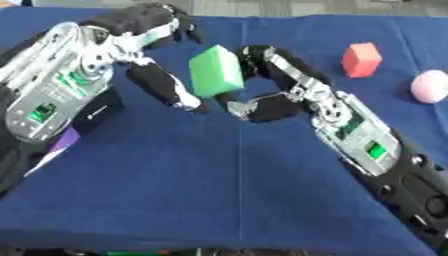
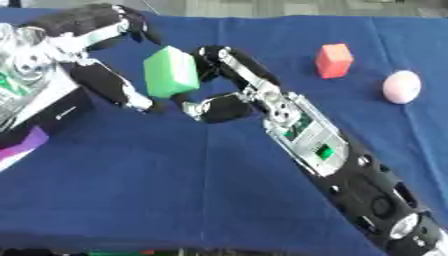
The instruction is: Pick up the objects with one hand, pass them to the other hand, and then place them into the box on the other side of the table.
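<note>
While both arms met over the middle of the blue table [image 1: 219, 190], the left eye view showed the right hand [image 1: 276, 92] with its fingers [image 1: 262, 57] curled round the far side of a green block [image 1: 215, 71] and its thumb under the block's near corner, so the block was held up and tilted. The left hand [image 1: 144, 47] was just to the block's other side, fingers spread above it and thumb [image 1: 166, 87] reaching beneath; I could not tell whether it touched the block. Out past the right hand's wrist stood a red block [image 1: 360, 59], and further still toward that edge lay a pink ball [image 1: 430, 86], both well apart from either hand. Under the left forearm, something purple [image 1: 63, 141] peeked out.

Seen from the right eye view, the green block [image 2: 170, 71] sat between the two hands the same way, the right hand [image 2: 229, 97] pinching it and the left hand [image 2: 92, 37] open beside it. Beneath the left arm a dark box [image 2: 54, 117] showed at the edge.
</note>
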Controlling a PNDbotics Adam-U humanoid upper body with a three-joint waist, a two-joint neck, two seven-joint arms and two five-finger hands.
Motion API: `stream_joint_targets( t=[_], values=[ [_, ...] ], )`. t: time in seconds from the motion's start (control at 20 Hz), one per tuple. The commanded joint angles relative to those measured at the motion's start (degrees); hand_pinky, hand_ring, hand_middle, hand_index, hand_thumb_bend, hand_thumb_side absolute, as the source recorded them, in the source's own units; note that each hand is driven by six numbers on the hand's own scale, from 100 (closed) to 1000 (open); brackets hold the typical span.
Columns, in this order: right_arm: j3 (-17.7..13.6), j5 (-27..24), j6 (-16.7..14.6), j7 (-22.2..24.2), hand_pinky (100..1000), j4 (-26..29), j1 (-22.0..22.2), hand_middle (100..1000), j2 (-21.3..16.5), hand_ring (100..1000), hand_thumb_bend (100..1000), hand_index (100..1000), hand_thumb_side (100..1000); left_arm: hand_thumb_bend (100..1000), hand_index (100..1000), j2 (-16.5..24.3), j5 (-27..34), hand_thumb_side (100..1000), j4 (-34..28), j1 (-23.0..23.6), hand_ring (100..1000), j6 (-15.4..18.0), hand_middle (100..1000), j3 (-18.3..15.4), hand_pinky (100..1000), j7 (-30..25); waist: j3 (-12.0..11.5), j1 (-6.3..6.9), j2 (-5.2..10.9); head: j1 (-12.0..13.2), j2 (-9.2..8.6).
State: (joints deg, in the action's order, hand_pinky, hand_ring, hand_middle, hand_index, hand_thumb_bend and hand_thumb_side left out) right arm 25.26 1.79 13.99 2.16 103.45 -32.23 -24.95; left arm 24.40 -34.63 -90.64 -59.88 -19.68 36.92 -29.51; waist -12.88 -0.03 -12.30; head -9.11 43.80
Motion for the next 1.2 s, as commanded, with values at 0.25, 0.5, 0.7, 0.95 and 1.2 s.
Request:
stream_joint_targets(
  t=[0.25, 0.5, 0.7, 0.95, 1.2],
  values=[
    [0.1, 0.32, 0.61, -0.45, 746, 1.1, -1.13, 481, 0.07, 711, 100, 523, 100, 718, 810, -0.84, -0.89, 444, 0.29, -0.35, 770, -1.19, 749, -0.82, 835, 2.5, 0.03, 0.09, 0.72, 0.17, 0.28],
    [0.2, 0.33, 0.72, -0.6, 746, 1.01, -1.19, 490, 0.15, 711, 100, 523, 100, 673, 803, -1.21, 0.0, 483, 0.47, -0.18, 762, -2.25, 740, -0.84, 829, 4.37, 0.04, 0.1, 0.56, 0.24, 0.3],
    [0.29, 0.26, 0.68, -0.64, 746, 1.05, -1.23, 492, 0.1, 711, 100, 523, 100, 634, 795, -1.38, 0.67, 499, 0.63, -0.13, 757, -3.1, 735, -0.78, 824, 5.35, -0.01, 0.09, 0.52, 0.31, 0.32],
    [0.35, 0.01, 0.52, -0.63, 745, 1.22, -1.26, 492, 0.0, 711, 100, 522, 100, 633, 796, -1.67, 0.71, 498, 1.04, -0.18, 758, -3.45, 736, -0.68, 823, 6.01, -0.05, 0.07, 0.52, 0.38, 0.29],
    [0.48, -0.22, 0.46, -0.32, 745, 1.24, -1.33, 492, -0.04, 711, 100, 522, 100, 629, 801, -2.12, 0.33, 495, 1.66, -0.13, 759, -3.18, 737, -0.8, 825, 6.47, -0.07, 0.07, 0.41, 0.51, 0.23]
  ],
)
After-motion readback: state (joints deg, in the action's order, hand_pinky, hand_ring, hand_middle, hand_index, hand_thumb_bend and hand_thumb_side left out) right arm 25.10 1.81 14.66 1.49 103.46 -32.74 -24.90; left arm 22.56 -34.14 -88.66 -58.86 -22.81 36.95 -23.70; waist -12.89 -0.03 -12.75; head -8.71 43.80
